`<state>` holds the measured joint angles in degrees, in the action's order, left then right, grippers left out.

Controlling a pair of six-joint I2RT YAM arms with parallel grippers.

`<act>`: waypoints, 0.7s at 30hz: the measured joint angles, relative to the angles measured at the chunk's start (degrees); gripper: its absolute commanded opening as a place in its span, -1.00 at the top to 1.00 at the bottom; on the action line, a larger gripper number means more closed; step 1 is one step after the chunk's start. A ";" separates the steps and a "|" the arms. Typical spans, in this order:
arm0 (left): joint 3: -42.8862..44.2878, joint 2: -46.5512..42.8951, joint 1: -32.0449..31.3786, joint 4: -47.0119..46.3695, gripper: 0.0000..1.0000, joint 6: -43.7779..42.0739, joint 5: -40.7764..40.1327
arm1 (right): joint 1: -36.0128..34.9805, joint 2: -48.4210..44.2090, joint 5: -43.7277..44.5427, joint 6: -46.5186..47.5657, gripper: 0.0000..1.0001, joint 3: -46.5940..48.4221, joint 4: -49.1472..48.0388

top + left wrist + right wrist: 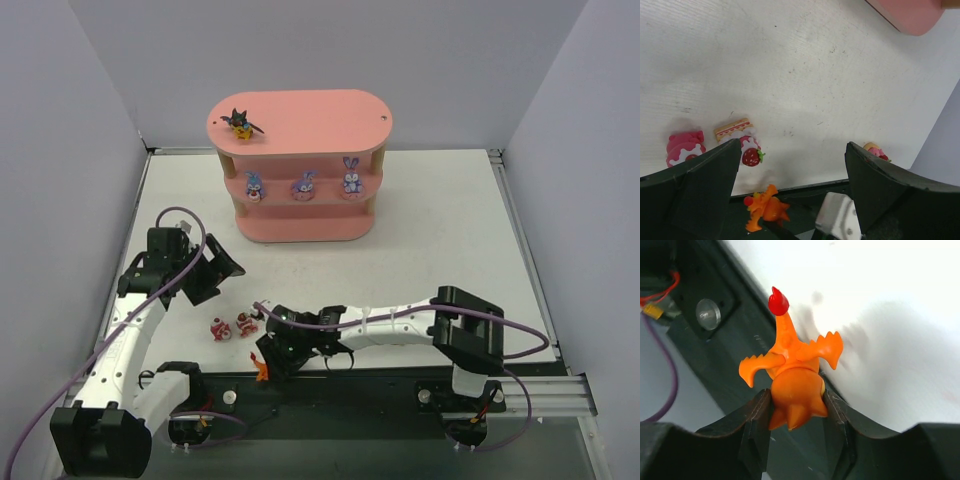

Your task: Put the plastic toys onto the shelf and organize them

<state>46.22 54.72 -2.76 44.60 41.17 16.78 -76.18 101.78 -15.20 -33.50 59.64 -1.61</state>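
One orange figurine (795,385) sits clamped between jaws of the right hand (796,412).

White arms (125,345) w/ blk joints, purple cables (183,209).

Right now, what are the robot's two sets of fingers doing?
Left fingers: open, holding nothing.
Right fingers: closed on the orange figurine.

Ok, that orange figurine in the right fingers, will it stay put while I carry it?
Probably rigid: the orange figurine shows its spiky wings unbent under the squeeze of the right gripper. It looks light, being small moulded plastic. It may pivot, though: the fingers pinch only its rounded lower body, so move gently.
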 measured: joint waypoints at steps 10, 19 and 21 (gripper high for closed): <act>0.33 0.63 -7.50 -6.56 -0.88 -2.40 8.76 | 5.53 -17.44 16.37 -2.16 1.00 2.45 18.45; -1.40 3.21 -16.39 -25.94 -0.88 3.54 19.39 | 11.47 -23.67 20.81 -2.49 0.99 9.51 26.23; -1.97 3.19 -18.12 -30.75 -0.89 5.07 20.20 | 12.39 -23.65 20.90 -2.47 0.99 10.82 27.32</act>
<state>44.25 57.91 -20.88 13.85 46.24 36.97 -63.79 78.13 5.69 -35.97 70.46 25.71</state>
